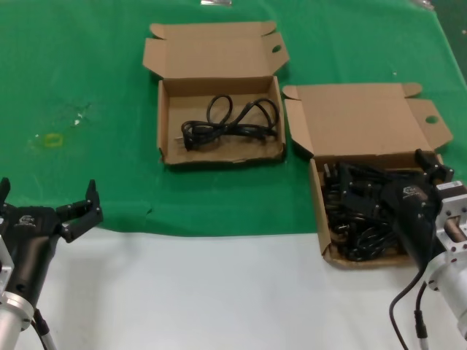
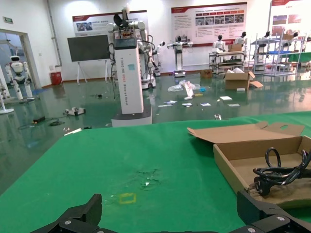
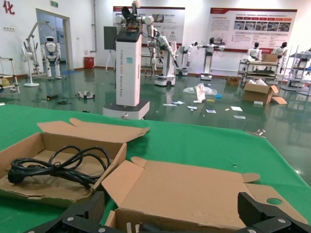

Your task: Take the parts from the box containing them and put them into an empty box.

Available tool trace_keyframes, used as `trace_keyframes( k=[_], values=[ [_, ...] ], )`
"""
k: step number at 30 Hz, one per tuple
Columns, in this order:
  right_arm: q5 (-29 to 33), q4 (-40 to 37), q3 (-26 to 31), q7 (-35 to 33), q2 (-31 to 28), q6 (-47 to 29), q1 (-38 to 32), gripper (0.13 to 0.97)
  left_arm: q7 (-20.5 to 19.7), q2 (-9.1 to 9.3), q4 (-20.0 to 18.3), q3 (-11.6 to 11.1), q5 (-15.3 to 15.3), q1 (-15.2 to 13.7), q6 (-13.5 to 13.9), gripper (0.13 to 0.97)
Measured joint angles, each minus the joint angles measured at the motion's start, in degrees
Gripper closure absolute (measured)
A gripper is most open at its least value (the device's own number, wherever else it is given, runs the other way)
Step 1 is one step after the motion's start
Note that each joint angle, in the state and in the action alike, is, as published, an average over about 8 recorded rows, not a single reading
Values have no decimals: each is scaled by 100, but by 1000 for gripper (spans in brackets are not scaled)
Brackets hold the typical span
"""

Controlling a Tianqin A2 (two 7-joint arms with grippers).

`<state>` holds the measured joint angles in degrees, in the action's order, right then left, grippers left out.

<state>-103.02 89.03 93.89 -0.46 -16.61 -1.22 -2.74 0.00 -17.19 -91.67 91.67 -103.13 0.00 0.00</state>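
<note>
The box containing the parts (image 1: 319, 191), with a wide side flap and oval hole, sits at the right. It holds a pile of black power cords (image 1: 357, 208). The squarish box (image 1: 166, 124) at the back middle holds one coiled cord (image 1: 230, 124). My right gripper (image 1: 432, 164) is open and empty, over the right side of the cord pile. In the right wrist view the gripper (image 3: 175, 213) faces that box's lid (image 3: 184, 189), with the squarish box (image 3: 34, 191) to the left. My left gripper (image 1: 47, 193) is open and empty at the near left table edge, well away from both boxes.
A green cloth (image 1: 87, 146) covers the far part of the table, and a white strip (image 1: 219, 292) runs along the near edge. A small yellow mark (image 1: 51, 139) lies on the cloth at the left. The left wrist view shows the squarish box (image 2: 233, 170) off to one side.
</note>
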Motion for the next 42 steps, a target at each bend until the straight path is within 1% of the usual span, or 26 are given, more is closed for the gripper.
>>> trace_keyframes(
  k=[42],
  values=[
    [0,0,0,0,0,0,0,129,0,0,0,0,0,0,0,132]
  ],
)
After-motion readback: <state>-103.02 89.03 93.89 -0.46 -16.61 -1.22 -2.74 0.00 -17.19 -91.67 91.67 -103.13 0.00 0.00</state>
